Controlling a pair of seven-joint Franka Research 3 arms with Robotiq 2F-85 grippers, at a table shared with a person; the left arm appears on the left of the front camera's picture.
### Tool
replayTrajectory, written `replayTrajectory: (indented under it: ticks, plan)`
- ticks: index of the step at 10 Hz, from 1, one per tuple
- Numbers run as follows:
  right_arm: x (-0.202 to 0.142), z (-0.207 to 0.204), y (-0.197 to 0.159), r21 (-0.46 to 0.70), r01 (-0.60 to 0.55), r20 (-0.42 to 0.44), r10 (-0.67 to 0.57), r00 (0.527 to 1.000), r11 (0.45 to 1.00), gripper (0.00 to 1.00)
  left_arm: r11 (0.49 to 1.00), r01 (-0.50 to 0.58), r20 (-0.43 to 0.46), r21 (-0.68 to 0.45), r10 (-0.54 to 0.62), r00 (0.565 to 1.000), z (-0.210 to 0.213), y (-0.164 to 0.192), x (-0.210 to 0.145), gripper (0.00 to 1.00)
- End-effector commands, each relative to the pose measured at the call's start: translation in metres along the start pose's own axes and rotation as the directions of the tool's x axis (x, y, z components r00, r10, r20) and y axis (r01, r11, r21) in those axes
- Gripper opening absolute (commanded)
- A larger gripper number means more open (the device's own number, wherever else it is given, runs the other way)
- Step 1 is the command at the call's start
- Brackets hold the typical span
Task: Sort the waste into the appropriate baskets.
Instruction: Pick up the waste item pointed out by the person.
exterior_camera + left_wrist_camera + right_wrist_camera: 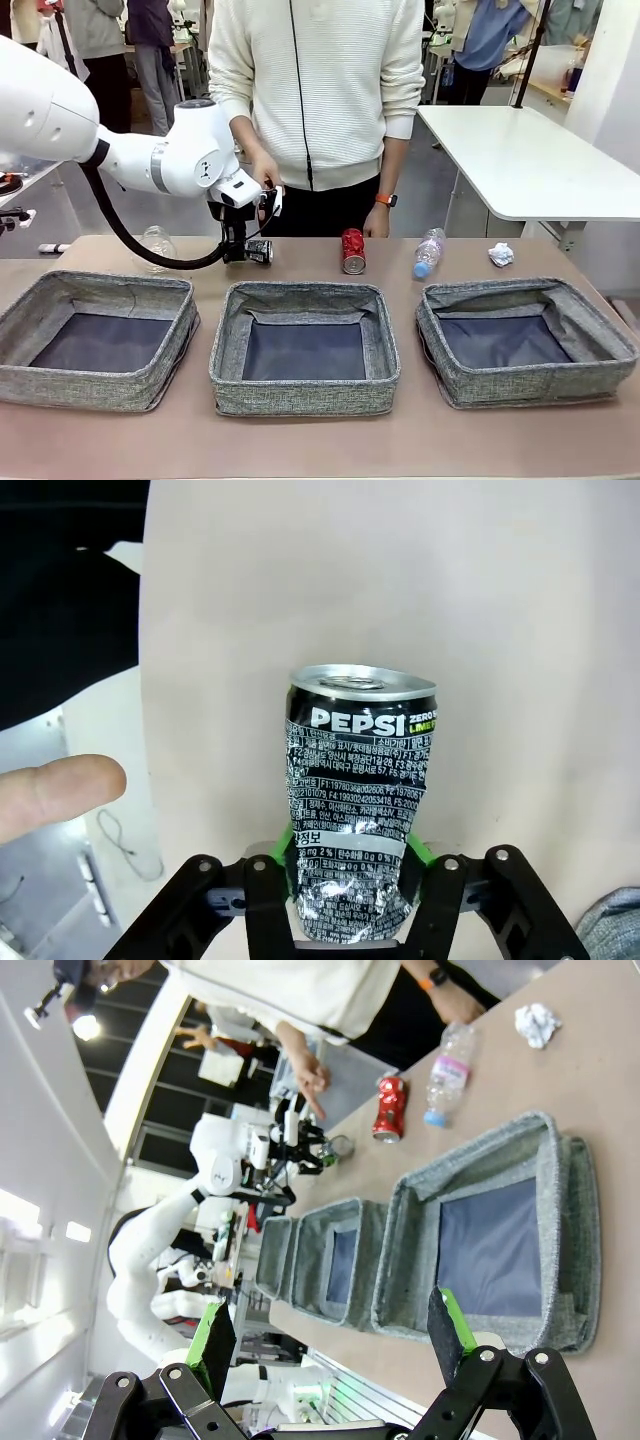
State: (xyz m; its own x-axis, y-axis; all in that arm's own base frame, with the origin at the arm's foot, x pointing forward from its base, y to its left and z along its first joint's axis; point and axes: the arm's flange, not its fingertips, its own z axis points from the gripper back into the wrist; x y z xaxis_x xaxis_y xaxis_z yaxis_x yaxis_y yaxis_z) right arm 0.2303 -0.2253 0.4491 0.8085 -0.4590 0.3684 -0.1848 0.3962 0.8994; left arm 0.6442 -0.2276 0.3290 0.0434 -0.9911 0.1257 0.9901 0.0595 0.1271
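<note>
The left gripper [243, 250] is clenched on the crushed black-silver can [355, 780], green pads [286, 842] pinching its dented lower half; the right gripper [335, 1340] is spread wide, nothing between. In the front view the can sits left of centre, just behind the far rim of the middle basket [303, 291] — red soda can [353, 250] apart to its right, the person's hand [264, 172] close above. The left wrist view gives bare surface [450, 600] around the can and a fingertip [60, 792] at mid-left.

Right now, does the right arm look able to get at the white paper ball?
Probably yes. The right gripper shows open jaws, and the white paper ball lies alone beyond the right basket, apart from the bottle; nothing covers it.
</note>
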Motion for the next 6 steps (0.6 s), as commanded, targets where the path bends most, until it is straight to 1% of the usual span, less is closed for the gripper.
replayTrajectory:
  ticks: [1, 4, 5, 6]
  plan:
    - [0.002, 0.000, 0.000, 0.016, -0.025, 0.014, 0.025, 1.000, 1.000, 1.00, 1.000, -0.010, 0.011, -0.022, 0.010, 1.000, 0.008, -0.007, -0.006, 0.00]
    - [0.002, 0.000, 0.000, 0.016, -0.025, 0.014, 0.025, 1.000, 1.000, 1.00, 0.999, -0.028, 0.000, -0.041, 0.028, 1.000, 0.009, -0.010, -0.005, 0.00]
    - [0.002, 0.000, 0.000, 0.016, -0.025, 0.014, 0.025, 1.000, 1.000, 1.00, 0.998, -0.051, -0.004, -0.041, 0.051, 0.999, 0.013, -0.011, -0.006, 0.00]
    - [0.002, 0.000, 0.000, 0.016, -0.025, 0.014, 0.025, 1.000, 1.000, 1.00, 0.986, -0.156, -0.014, -0.066, 0.155, 0.988, 0.031, -0.017, -0.006, 0.00]
